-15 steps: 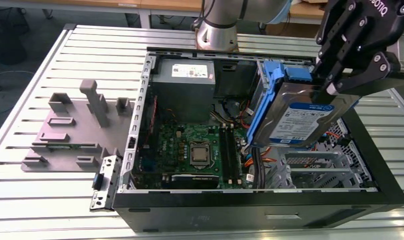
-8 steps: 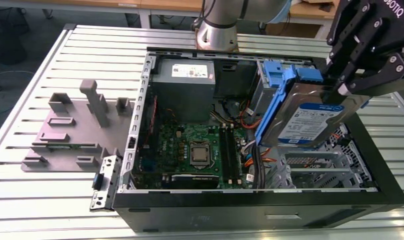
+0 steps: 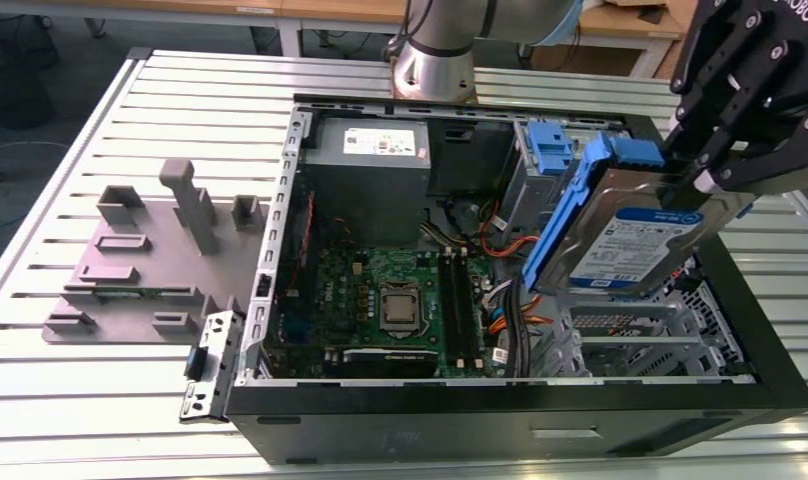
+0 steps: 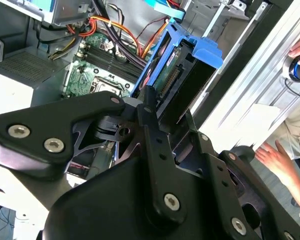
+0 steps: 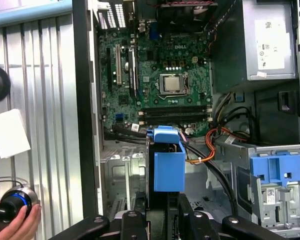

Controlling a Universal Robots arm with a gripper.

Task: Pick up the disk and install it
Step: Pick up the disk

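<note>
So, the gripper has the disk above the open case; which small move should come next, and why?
Probably ease the disk straight down toward the metal drive cage. The gripper is shut on it, and the disk hangs tilted above that cage, seemingly not touching it, with orange cables close beside.

I see a silver disk (image 3: 640,236) with a white-and-blue label and blue rails, a green motherboard (image 3: 377,290), a black case (image 3: 511,420) and a grey ribbed desk (image 3: 84,400).
</note>
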